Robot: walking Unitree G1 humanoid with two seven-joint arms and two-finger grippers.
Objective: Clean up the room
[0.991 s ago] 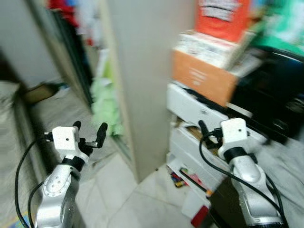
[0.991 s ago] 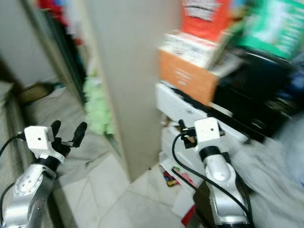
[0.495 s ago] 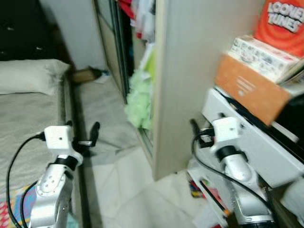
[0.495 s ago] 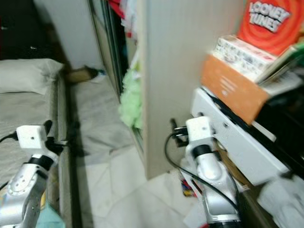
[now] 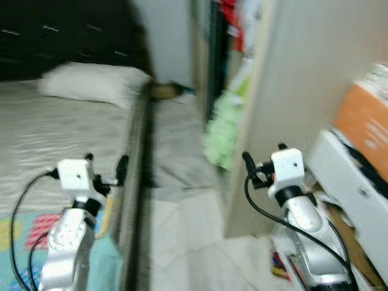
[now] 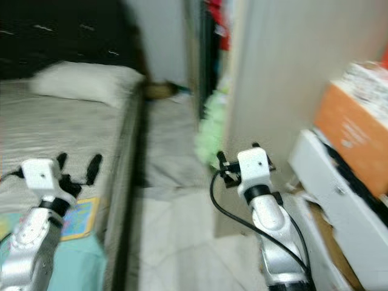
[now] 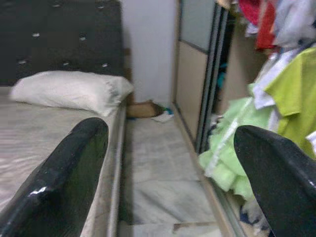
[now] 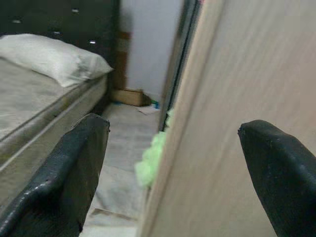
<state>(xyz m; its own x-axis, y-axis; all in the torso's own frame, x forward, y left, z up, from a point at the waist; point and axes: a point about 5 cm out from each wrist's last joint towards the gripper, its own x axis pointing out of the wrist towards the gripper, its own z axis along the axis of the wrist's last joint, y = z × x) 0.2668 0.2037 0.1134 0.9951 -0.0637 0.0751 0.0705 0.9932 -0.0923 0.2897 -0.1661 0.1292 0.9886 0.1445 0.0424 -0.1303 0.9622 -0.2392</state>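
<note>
- While both arms are raised with nothing in hand, the left gripper (image 5: 104,168) stands over the edge of the bed (image 5: 54,127), fingers spread wide and empty.
- The right gripper (image 5: 264,162) hangs close to the wardrobe panel (image 5: 303,79), fingers likewise wide apart and empty.
- Clutter to be cleared: green clothes (image 7: 232,148) hang out of the open wardrobe; a brown item (image 7: 144,108) lies by the far wall; a pillow (image 7: 69,91) lies on the bed.
- Head views are blurred, so small items cannot be told.
- Risk: in this narrow aisle the right gripper could strike the panel.
- Risk: a step into the hanging clothes could foul the arms.
</note>
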